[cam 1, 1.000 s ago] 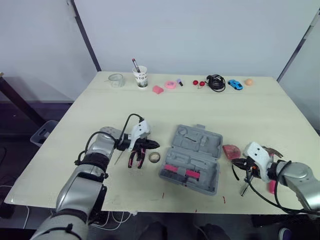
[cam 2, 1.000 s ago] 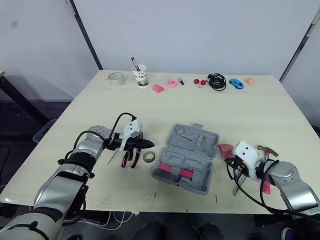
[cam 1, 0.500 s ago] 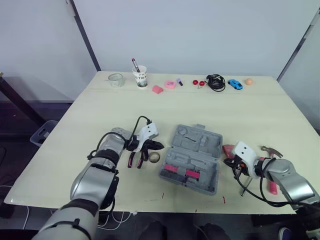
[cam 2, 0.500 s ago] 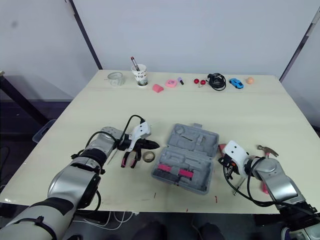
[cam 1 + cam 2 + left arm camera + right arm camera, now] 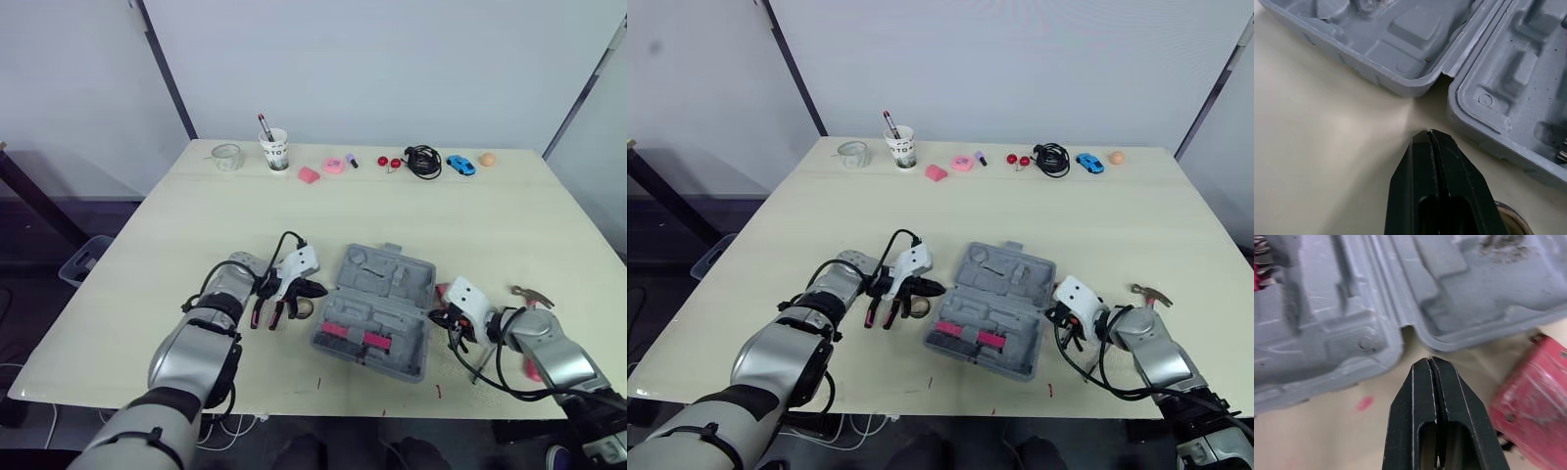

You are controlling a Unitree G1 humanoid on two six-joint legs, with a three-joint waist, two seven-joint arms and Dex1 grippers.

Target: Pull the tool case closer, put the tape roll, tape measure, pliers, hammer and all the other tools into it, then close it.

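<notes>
Dark print on the paper cup (image 5: 278, 152) seems lettering, unreadable.

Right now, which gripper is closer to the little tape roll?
Left. The left gripper is right beside the tape roll, at the left edge of the tool case. The right gripper is on the case's other side, at its right edge.

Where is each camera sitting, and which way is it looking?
Left and right eye: on the head, looking forward and down at the table, both arms beside the open tool case.
Left wrist: on the left arm, looking along the shut left gripper at the case and tape roll.
Right wrist: on the right arm, looking along the shut right gripper at the case and a red tool.
Shared: both wrist views show where the case's halves meet.
</notes>
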